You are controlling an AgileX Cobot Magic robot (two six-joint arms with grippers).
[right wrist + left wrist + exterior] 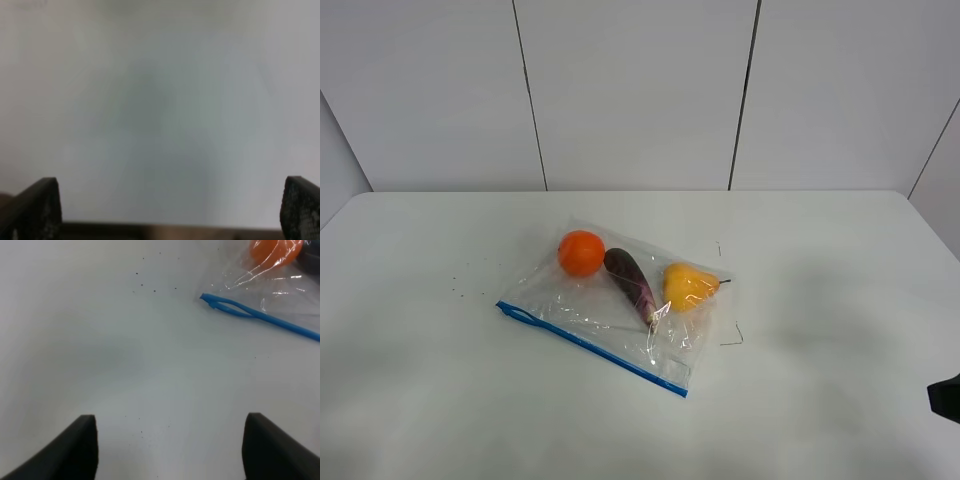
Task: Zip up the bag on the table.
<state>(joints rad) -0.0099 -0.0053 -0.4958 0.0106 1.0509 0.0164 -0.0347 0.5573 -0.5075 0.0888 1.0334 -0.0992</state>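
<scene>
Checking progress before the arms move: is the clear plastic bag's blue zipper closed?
Not fully: the blue zipper strip on the clear plastic bag gapes into a loop at its end.

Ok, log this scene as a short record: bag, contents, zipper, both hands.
bag: clear plastic, lying flat on the table
contents: orange, eggplant, yellow pear, side by side
zipper strip: blue, on the near edge; its left end gapes in a small loop, so not fully zipped
left hand: open, empty, above bare table short of the zipper's looped end
right hand: open, empty, over bare table, bag not in its view
</scene>
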